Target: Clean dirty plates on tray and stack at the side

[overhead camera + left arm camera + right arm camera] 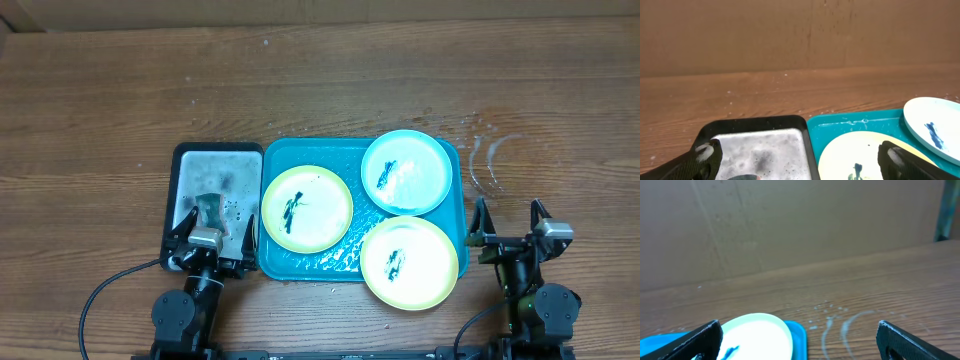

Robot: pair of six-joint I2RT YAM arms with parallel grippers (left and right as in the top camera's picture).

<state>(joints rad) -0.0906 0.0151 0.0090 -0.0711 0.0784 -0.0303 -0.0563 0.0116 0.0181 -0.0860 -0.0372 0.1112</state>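
Overhead view, contents of wooden table (100,100):

1. Teal tray (290,152): rectangular with a raised rim, set at the table's near middle, wet on its bare floor.
2. Left yellow-green plate (306,208): flat on the teal tray's left half, with a black smear on its white centre.
3. Light blue plate (406,172): in the teal tray's far right corner, with a black smear left of its centre.
4. Near yellow-green plate (409,262): at the tray's near right corner, overhanging the near rim and just beside the light blue plate. It has a small black smear at its centre. No plate is stacked on another.
5. Grey tray (215,160): black-rimmed, directly left of the teal tray with their rims side by side. Its floor is stained and speckled. A grey-green pad (212,208) lies in its near half; I cannot tell what kind it is.
6. Water streaks (490,160): curved marks on the bare wood right of the teal tray.
7. Left gripper (212,228): over the near end of the grey tray, jaws spread wide, holding nothing.
8. Right gripper (510,215): over bare table right of the teal tray, jaws spread wide, holding nothing.
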